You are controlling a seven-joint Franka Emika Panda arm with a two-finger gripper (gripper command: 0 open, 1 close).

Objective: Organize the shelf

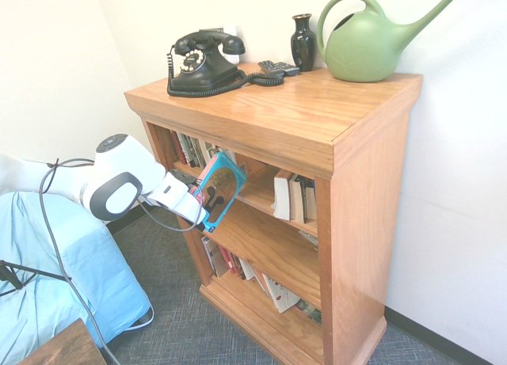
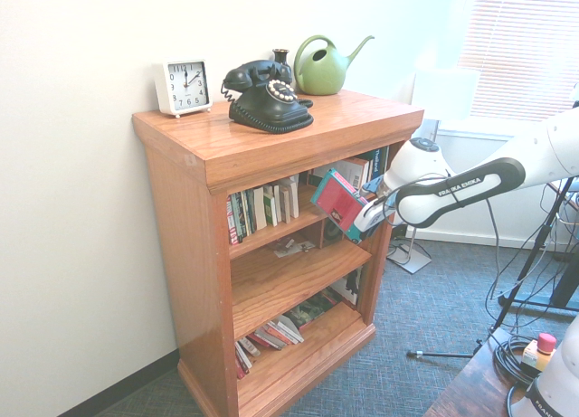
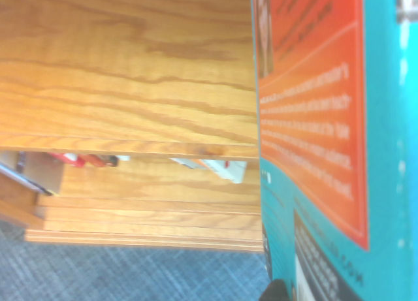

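Note:
The shelf (image 1: 317, 119) is an orange-brown wooden bookcase against the wall, also in the second exterior view (image 2: 271, 150). My gripper (image 1: 206, 211) is shut on a teal and red book (image 1: 221, 184), holding it by its lower edge. The book is tilted and sits in front of the top tier's opening, above the front of the middle board. The second exterior view shows the red cover of the book (image 2: 337, 200) with the gripper (image 2: 364, 220) just behind it. Close up in the wrist view, the book (image 3: 320, 131) stands beside the middle board (image 3: 130, 72).
On top stand a black telephone (image 1: 204, 62), a dark vase (image 1: 303, 42), a green watering can (image 1: 366, 42), a remote (image 1: 279, 67) and a white clock (image 2: 184, 86). Books (image 1: 291, 195) stand in the top tier and lie on the bottom tier (image 1: 273, 290). A blue-covered object (image 1: 55, 278) lies left of the shelf.

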